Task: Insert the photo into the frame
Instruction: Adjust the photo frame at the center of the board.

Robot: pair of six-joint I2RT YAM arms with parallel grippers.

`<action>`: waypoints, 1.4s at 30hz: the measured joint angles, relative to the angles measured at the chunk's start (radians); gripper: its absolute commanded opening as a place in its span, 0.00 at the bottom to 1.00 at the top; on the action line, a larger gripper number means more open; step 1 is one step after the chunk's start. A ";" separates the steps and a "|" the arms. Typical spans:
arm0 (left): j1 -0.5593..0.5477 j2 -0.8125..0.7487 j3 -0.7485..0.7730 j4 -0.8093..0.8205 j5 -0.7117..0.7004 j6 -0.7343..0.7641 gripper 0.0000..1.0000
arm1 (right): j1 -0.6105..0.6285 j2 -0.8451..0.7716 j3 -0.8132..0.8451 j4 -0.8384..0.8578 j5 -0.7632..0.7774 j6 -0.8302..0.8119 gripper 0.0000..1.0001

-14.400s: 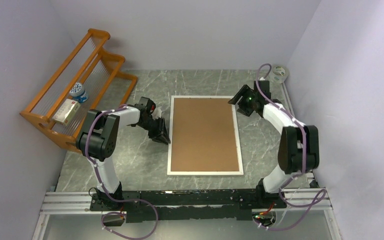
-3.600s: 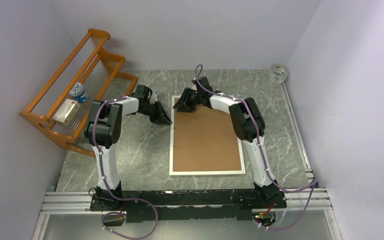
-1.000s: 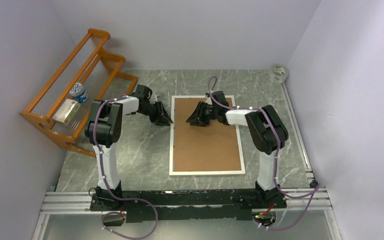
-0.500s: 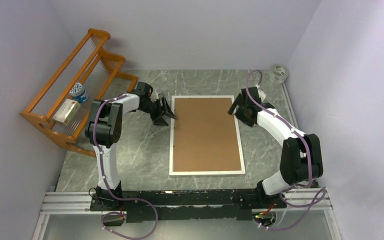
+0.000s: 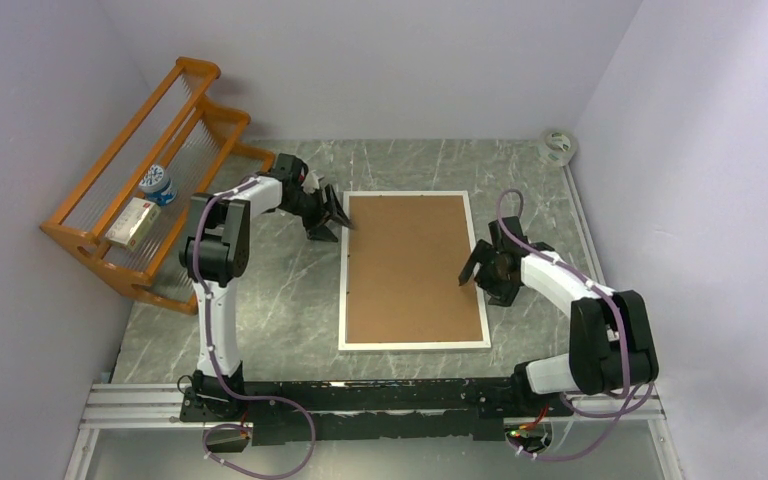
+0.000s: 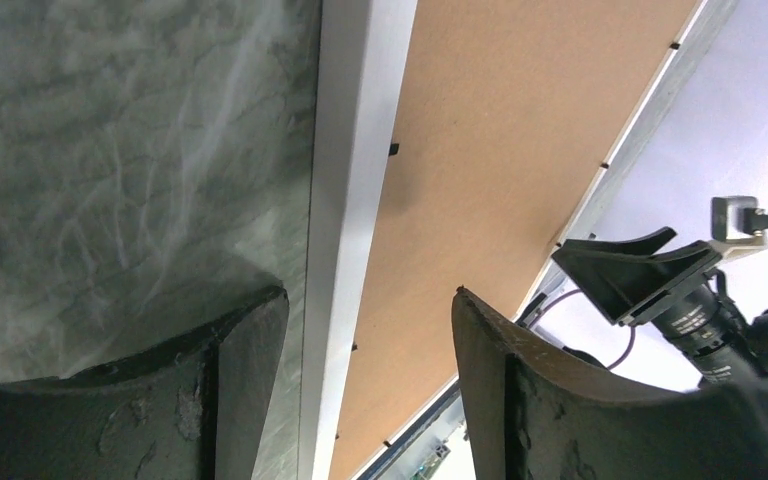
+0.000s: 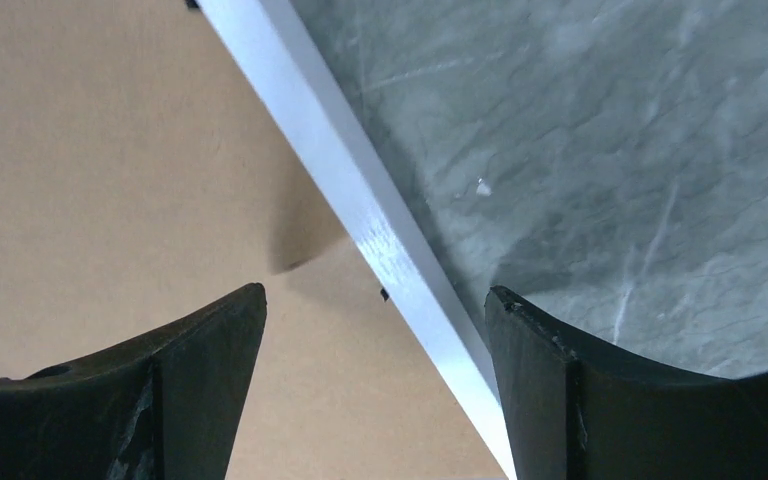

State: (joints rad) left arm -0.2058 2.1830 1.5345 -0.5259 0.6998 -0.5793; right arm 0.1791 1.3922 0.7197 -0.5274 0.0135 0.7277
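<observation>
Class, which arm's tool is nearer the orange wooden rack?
Left. The left tool is right of the rack, by the far-left corner of the frame; the right tool is at its right edge.

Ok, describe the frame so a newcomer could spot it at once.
On the grey marble table, the frame is the large flat rectangle in the middle. Its brown back and thin white border set it apart from the orange rack at left.

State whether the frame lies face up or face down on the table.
Face down: the frame shows its brown hardboard back upward.
</observation>
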 measured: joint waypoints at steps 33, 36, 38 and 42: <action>-0.044 0.270 0.467 -0.055 0.074 0.148 0.81 | 0.470 -0.105 0.040 -0.047 -0.090 0.040 0.82; -0.007 0.202 0.433 -0.119 -0.050 0.193 0.81 | 0.470 -0.153 0.099 -0.052 -0.042 0.033 0.80; 0.032 0.150 0.398 -0.147 -0.118 0.205 0.81 | 0.470 -0.164 0.123 -0.026 -0.049 0.014 0.73; 0.112 -0.043 0.210 -0.175 -0.270 0.204 0.78 | 0.474 -0.072 0.185 0.035 -0.122 -0.040 0.62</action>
State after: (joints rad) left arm -0.0937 2.1399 1.7443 -0.7006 0.4297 -0.3748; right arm 0.6529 1.3201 0.9043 -0.4927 -0.1085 0.6872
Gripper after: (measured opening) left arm 0.803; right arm 0.687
